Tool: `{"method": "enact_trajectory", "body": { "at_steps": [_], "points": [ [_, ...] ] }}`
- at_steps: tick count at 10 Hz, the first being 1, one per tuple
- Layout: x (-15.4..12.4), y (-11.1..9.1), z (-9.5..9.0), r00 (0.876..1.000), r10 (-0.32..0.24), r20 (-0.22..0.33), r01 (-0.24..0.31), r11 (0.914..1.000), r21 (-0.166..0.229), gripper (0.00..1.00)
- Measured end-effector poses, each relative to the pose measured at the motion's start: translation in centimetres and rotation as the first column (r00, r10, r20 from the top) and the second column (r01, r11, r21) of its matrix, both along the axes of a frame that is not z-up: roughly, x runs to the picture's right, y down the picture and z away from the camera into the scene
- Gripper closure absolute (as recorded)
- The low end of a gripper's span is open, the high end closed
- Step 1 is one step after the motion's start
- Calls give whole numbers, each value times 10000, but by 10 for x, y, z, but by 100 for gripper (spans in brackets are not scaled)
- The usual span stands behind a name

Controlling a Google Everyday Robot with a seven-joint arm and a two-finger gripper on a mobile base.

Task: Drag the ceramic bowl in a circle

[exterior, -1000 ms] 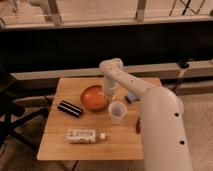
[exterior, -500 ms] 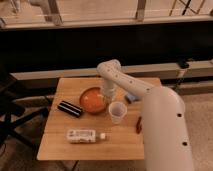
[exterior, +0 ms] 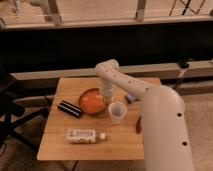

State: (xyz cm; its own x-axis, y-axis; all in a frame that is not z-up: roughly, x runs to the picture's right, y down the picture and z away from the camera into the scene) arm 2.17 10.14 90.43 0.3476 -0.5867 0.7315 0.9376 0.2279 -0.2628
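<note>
- My gripper (exterior: pixel 107 96): was down at the right rim of the bowl (exterior: pixel 90 102); I could not tell its grip.
- Bowl: sat mid-table (exterior: pixel 75 86), nearer the far edge.
- Cup (exterior: pixel 116 112): stood just right of the bowl.
- Black box (exterior: pixel 70 108): lay left of the bowl.
- Bottle (exterior: pixel 82 135): lay near the front edge.

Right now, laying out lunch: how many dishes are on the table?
2: the orange bowl at the middle, with the hand at its right rim, and the white cup just front-right of it. The arm may hide more.
</note>
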Motion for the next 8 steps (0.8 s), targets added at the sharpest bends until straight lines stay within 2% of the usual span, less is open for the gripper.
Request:
{"method": "enact_trajectory", "body": {
  "at_steps": [4,8],
  "points": [
    [-24,14,-16,9989,-416,209,415,9991,63,100],
    [-42,7,-12,9966,-699,434,693,9975,161,100]
  ]
}}
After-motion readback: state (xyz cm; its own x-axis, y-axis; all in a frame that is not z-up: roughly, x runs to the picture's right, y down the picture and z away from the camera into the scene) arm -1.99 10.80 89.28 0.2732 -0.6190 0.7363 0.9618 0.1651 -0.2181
